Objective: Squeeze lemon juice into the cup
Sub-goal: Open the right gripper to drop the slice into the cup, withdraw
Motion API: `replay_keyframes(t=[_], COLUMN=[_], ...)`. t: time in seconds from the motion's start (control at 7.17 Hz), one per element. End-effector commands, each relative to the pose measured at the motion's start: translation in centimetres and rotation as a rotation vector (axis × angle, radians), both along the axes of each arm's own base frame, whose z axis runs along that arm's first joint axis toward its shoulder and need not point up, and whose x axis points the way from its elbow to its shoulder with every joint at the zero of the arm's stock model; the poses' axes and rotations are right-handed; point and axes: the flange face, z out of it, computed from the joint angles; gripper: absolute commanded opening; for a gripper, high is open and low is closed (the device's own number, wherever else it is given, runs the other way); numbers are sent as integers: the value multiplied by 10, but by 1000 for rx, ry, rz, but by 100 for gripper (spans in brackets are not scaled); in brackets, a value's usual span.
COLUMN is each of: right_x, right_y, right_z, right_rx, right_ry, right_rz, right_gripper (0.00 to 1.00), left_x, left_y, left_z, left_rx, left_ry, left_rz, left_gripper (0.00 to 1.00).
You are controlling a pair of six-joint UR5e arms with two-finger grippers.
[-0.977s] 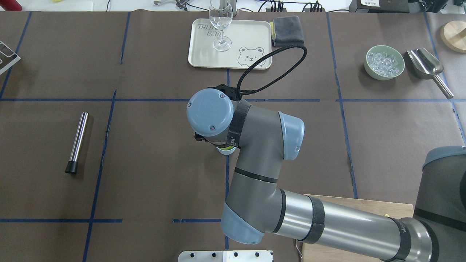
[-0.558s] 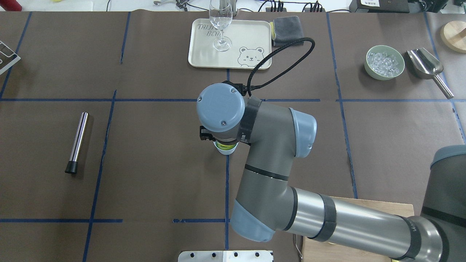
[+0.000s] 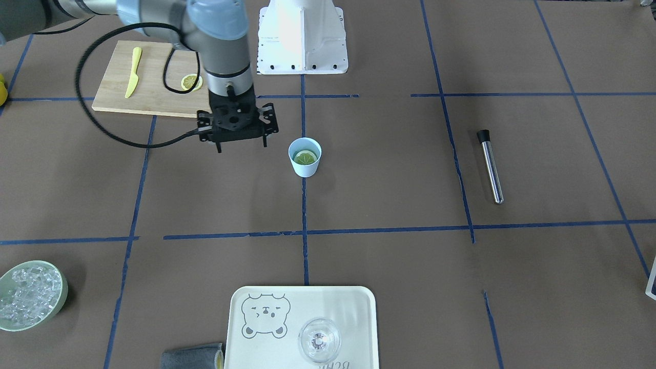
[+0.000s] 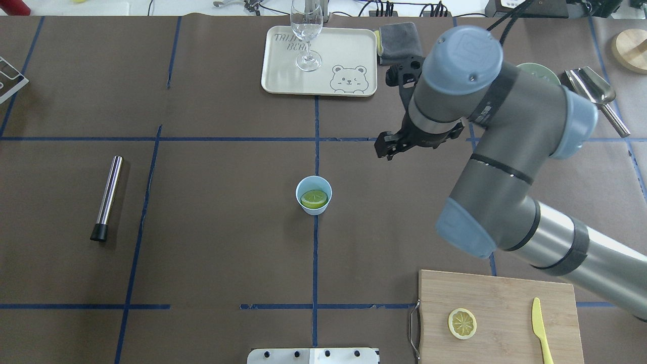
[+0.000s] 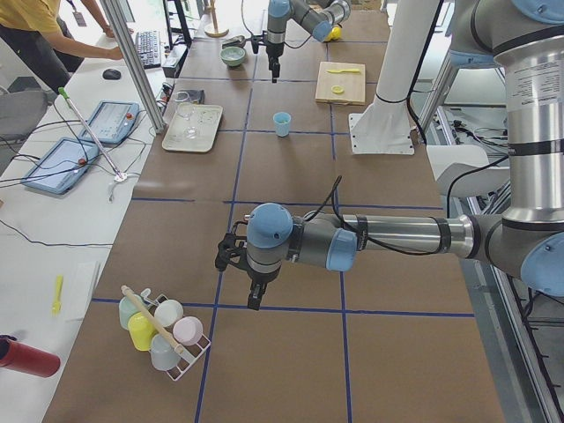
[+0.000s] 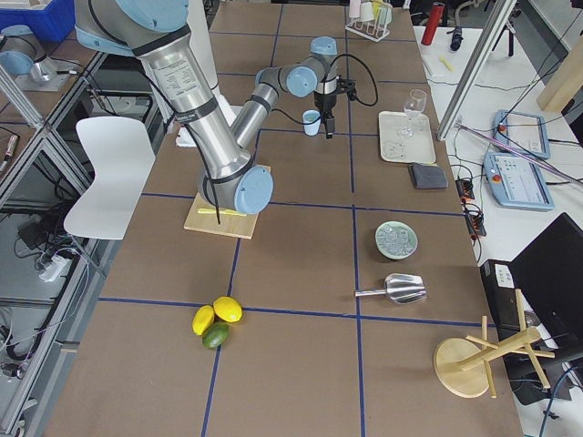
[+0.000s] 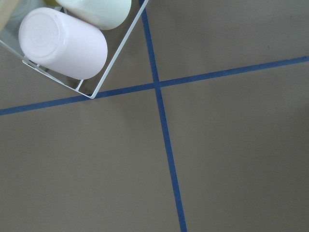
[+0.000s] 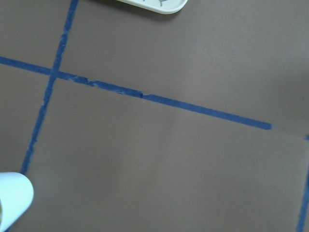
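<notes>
The lemon [image 4: 314, 198] is away from my right gripper [image 3: 242, 148], which hangs near the cup [image 3: 305, 169], jaws wide and empty; my left gripper [image 5: 254, 300] is open and empty too. The little blue cup stands on the table [image 4: 212, 212], the thin green slice inside.

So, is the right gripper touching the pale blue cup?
Apart. The front-facing view shows bare table between the right gripper and the pale blue cup.

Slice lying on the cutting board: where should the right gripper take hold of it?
Probably straight down from above, pinching the spare lemon slice across its rind edge. It lies flat on the cutting board, so no side gives access, and the knife sits clear of it.
</notes>
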Motion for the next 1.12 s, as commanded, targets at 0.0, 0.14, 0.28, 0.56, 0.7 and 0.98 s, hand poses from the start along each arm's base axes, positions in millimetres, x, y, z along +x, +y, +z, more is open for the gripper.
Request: replay_keyframes(t=[0.0,0.14,0.28,0.56,0.7,0.98], right_x=[100,164,206,299,355,432], right_y=[-46,-56,-38,-3,4,42], right_z=[66,114,178,288,314,349], right_rx=[57,14,-9,-148,-103,-140], right_ry=[41,26,91,191,202,87], right_rz=[-106,-122,-151,-88,-108,-60], right_gripper=[100,100,100,100,100,100], left_x=[1,1,1,2,2,17], left_y=[-6,-6,-6,-7,-7,-30], left_z=[-9,-13,-12,-13,-14,-62], left_rx=[64,87,85,79,82,199], left_ry=[2,-1,-1,2,1,-10], left_rz=[-4,6,5,0,0,26], left_gripper=[100,100,100,100,100,100])
